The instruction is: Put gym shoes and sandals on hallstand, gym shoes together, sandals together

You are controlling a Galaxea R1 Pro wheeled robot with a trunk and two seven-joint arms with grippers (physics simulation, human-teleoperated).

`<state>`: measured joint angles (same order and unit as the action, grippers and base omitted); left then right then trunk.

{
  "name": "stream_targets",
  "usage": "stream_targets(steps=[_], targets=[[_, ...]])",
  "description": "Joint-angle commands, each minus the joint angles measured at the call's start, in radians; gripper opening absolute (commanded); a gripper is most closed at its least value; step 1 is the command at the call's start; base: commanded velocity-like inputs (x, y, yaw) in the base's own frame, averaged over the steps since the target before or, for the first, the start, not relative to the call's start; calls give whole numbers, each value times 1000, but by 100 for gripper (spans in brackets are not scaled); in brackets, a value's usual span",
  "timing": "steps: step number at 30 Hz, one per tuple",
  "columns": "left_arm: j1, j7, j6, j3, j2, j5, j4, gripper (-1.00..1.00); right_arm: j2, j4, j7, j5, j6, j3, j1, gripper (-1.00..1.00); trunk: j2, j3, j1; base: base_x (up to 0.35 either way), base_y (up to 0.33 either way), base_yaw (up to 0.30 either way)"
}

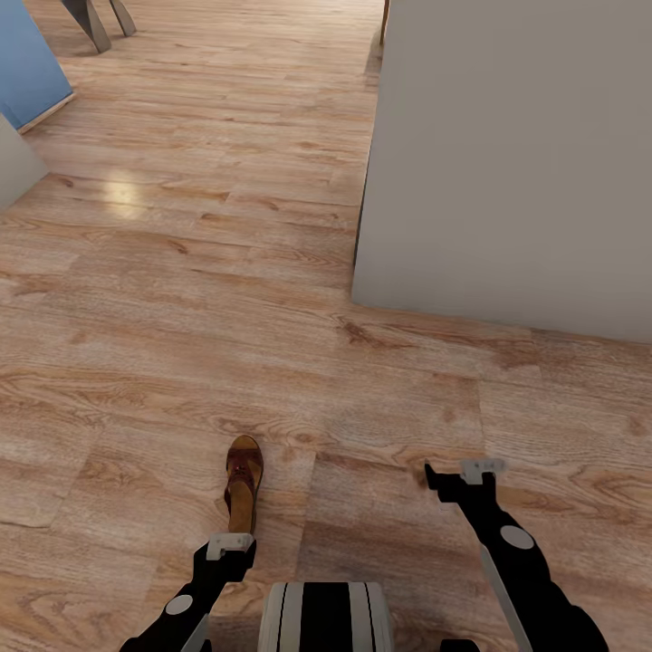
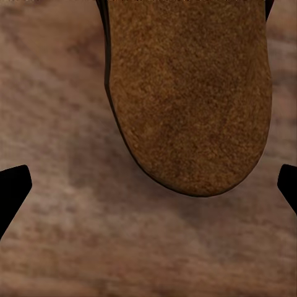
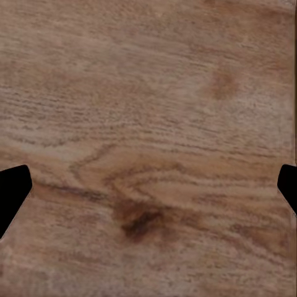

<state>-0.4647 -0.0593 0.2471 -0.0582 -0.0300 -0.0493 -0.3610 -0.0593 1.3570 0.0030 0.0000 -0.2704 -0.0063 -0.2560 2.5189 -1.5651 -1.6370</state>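
We are at the pick-up step for one dark brown leather sandal with a tan suede footbed (image 1: 243,484), which lies flat on the light wood-plank corridor floor (image 1: 181,317) just ahead of our left gripper (image 2: 148,185). That gripper hangs spread wide and empty above the sandal's rounded end. Our right gripper (image 3: 148,185) is likewise spread and holds nothing, over bare planks. Next, we judge, the left arm must descend and close across the sole.
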Motion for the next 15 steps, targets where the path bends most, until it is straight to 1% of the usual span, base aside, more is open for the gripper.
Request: stream_targets(steps=[1, 15], targets=[[0, -5, 3, -6, -1, -5, 1, 100, 0, 7, 1, 0, -6, 0, 0, 100, 0, -1, 0, 0, 0, 0], [-1, -5, 3, -6, -1, -4, 1, 100, -1, 53, 2, 0, -4, 0, 0, 100, 0, -1, 0, 0, 0, 0]])
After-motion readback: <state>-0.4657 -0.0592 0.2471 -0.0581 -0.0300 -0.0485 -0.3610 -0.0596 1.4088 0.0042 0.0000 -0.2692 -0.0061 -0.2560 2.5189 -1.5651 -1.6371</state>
